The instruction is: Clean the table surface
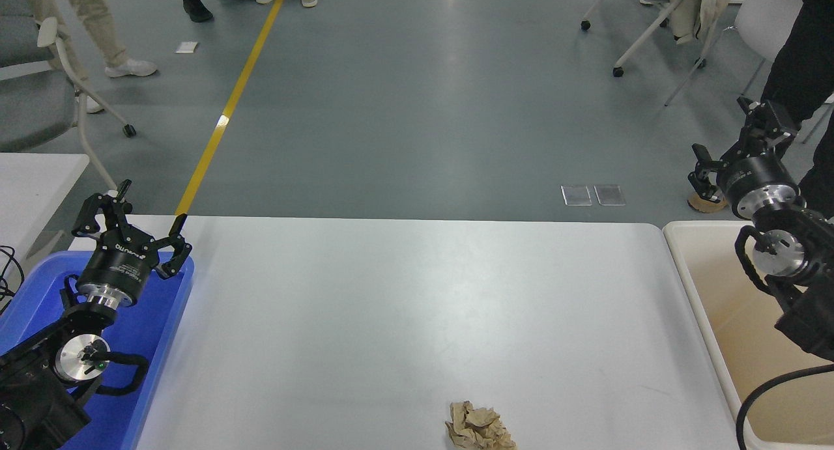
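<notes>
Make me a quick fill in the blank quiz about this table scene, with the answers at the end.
1. The crumpled brown paper lies near the table surface's ____ edge.
2. The left pincer hovers over a ____ tray.
3. The right pincer is above the far end of the ____ bin.
4. Both pincers are ____.

Answers: near; blue; beige; open

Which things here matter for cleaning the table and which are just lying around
For the job: table, crumpled brown paper near its front edge, beige bin, right end effector.
Just around: blue tray, left end effector, small white table, chairs.
</notes>
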Controlling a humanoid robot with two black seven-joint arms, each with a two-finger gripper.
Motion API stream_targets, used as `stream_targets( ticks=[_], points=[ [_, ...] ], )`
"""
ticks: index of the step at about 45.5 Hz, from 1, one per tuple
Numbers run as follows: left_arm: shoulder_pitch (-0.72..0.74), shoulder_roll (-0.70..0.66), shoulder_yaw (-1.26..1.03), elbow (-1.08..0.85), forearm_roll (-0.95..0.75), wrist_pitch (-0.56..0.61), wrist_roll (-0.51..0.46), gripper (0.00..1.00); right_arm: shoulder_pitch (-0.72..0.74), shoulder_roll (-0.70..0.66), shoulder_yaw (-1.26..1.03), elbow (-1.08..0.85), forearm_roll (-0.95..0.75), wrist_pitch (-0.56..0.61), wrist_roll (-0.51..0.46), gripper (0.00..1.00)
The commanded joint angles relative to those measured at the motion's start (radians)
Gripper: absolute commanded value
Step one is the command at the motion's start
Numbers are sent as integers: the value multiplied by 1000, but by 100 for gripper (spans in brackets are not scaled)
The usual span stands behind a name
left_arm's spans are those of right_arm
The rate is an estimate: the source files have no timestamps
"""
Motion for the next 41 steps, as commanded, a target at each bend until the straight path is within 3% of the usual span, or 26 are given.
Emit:
stream_targets(
  ticks=[1,15,21,41],
  points=[
    [0,0,0,0,0,0,0,100,147,-67,-335,0,-44,4,-3,99],
    [0,0,0,0,0,0,0,100,286,-103,-780,8,-64,8,-2,99],
    [0,-1,0,0,0,-1,0,100,352,-95,-932,9,-122,66,-2,99],
    [0,-1,0,0,0,-1,0,100,590,-84,-1021,9,-135,307,-6,99]
  ],
)
